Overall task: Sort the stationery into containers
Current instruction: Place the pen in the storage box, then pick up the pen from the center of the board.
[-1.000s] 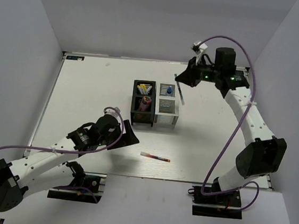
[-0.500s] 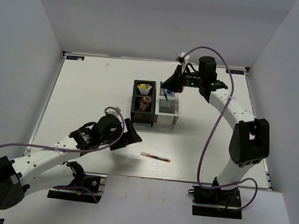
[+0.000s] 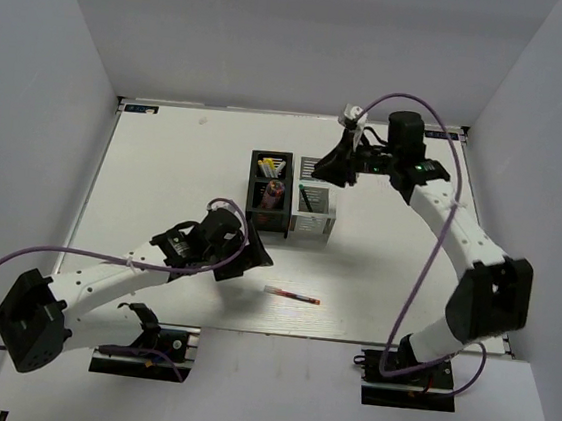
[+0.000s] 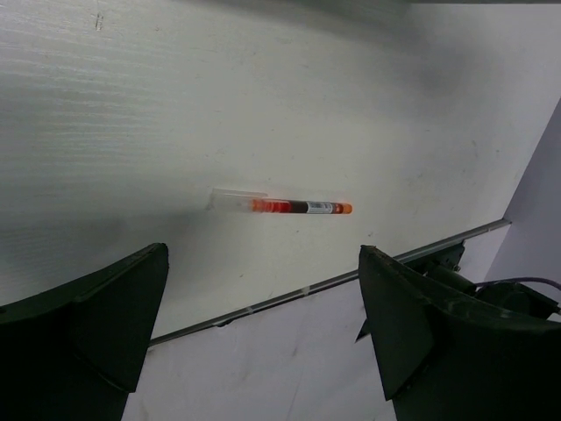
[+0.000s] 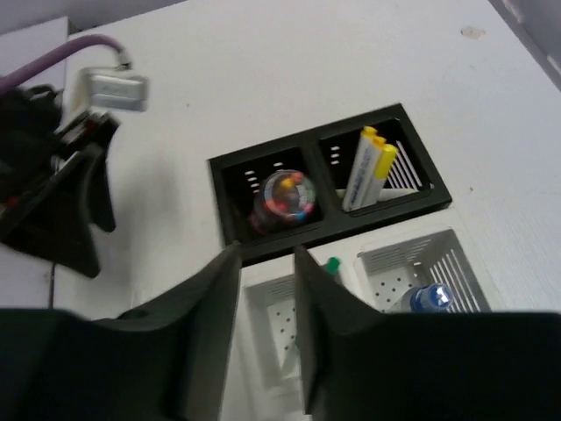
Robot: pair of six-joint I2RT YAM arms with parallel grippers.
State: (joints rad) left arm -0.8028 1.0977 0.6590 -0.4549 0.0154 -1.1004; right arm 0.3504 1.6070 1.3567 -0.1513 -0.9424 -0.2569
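Your left claw (image 4: 263, 253) hangs wide open and empty over the slim red pen with a clear cap (image 4: 289, 207), which lies flat on the white table (image 4: 175, 88) near its front edge; if you close off-centre, the thin barrel may roll or skid over that edge; your right claw (image 5: 266, 254) stands part-way apart, gripping nothing, above the white slotted box (image 5: 412, 241), where the dark green pen (image 5: 331, 263) leans; a careless retreat could snag its tip.
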